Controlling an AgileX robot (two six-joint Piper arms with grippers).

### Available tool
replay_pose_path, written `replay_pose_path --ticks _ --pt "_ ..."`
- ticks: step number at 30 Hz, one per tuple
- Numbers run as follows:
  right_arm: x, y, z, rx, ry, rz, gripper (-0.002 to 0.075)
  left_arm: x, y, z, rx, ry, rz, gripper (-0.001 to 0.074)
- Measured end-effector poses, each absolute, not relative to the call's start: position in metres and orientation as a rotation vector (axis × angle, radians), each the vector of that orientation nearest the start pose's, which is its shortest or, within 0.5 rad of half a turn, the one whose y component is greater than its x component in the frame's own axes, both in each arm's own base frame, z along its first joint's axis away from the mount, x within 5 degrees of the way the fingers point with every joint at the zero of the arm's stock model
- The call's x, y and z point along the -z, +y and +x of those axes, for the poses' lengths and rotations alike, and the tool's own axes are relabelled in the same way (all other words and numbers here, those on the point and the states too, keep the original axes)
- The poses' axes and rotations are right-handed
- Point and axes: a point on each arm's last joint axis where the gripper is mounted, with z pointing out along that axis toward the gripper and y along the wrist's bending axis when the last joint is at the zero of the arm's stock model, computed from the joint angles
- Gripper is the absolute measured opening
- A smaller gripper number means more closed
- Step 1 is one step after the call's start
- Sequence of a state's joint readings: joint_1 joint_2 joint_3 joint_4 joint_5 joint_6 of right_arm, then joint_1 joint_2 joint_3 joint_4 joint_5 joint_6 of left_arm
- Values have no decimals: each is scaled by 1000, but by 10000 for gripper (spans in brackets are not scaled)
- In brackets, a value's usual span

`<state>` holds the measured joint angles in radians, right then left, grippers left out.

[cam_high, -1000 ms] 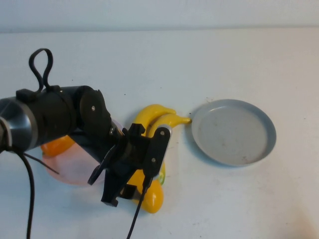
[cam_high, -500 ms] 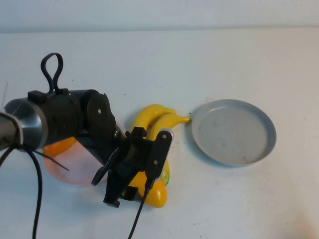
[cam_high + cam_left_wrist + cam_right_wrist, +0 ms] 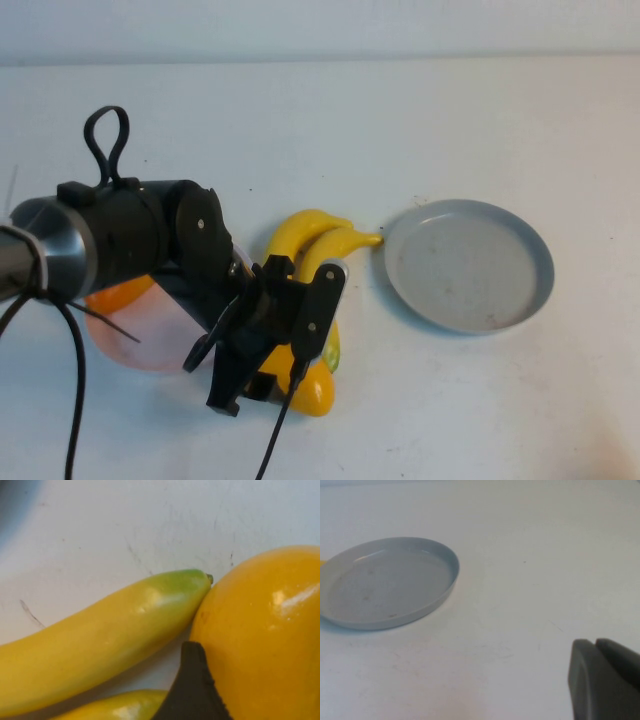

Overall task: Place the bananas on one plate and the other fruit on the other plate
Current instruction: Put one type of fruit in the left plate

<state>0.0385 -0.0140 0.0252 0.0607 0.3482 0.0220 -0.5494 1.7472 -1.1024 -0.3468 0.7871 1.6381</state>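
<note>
My left gripper (image 3: 268,345) is low over the golden yellow mango (image 3: 308,392), which lies on the table. Its jaws are spread on either side of the fruit. In the left wrist view one black finger (image 3: 192,690) touches the mango (image 3: 260,630), and the other finger is hidden. Two bananas (image 3: 312,238) lie just behind the mango, and one banana's green tip (image 3: 180,582) touches it. The orange mango (image 3: 115,292) sits on the pink plate (image 3: 150,345), mostly under my left arm. The blue-grey plate (image 3: 468,265) is empty. My right gripper (image 3: 596,645) is shut and hovers over bare table near the blue-grey plate (image 3: 390,582).
The white table (image 3: 400,130) runs back to a pale wall. A black cable (image 3: 280,430) hangs from the left arm toward the front edge.
My left arm shifted a little right and lower over the golden mango, which slid slightly. Nothing but my left arm, still creeping lower, has moved in the last half second.
</note>
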Motion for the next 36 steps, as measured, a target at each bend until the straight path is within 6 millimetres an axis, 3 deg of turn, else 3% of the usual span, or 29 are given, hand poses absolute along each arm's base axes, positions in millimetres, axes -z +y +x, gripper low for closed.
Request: replay_pose_path --ticks 8,14,19,23,28,32,36 --pt "-174 4 53 -101 1843 23 -16 -207 -191 266 -270 -2037 -2796 470" --pt "-174 4 53 -101 1843 23 -16 -233 -189 257 -403 -2496 -2458 470" --pt "-174 4 53 -101 1843 23 -16 -239 -186 257 -428 -2771 -2116 470" --pt "-174 4 53 -101 1843 23 -16 -238 -180 261 -336 -2971 -1810 470" --pt "-174 4 53 -101 1843 23 -17 -236 -166 269 -91 -3168 -1441 470" --pt "-174 4 53 -101 1843 23 -17 -237 -155 276 118 -3271 -1269 470" --pt "-174 4 53 -101 1843 23 -17 -240 -149 283 269 -3344 -1210 470"
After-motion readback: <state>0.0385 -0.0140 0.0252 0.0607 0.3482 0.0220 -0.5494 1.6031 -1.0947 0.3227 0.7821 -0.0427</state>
